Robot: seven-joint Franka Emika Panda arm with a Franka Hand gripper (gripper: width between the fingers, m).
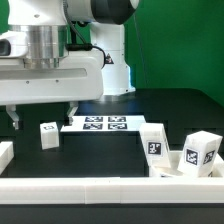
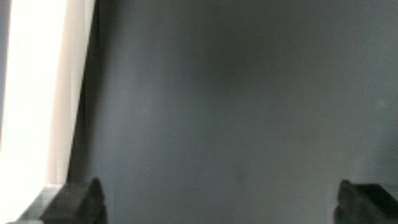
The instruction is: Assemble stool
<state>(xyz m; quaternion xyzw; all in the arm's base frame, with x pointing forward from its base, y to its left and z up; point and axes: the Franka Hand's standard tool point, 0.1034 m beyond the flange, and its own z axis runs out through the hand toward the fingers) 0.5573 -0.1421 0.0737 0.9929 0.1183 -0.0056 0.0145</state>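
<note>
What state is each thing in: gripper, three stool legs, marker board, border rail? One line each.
gripper: open, empty, above the table.
leg near the gripper: loose on the table, ungrasped.
middle leg: loose, unattached.
leg at the exterior view's right: loose, unattached.
marker board: flat on the table.
border rail: lying on the table.

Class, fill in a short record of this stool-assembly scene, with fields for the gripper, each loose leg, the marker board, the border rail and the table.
gripper: open, fingers wide apart, nothing between them
small leg: upright on the table, off the marker board's end on the exterior view's left
middle leg: on the table, tag showing
right leg: on the exterior view's right, tags showing
marker board: flat, behind the legs
border rail: white, along the near edge
table: black
</note>
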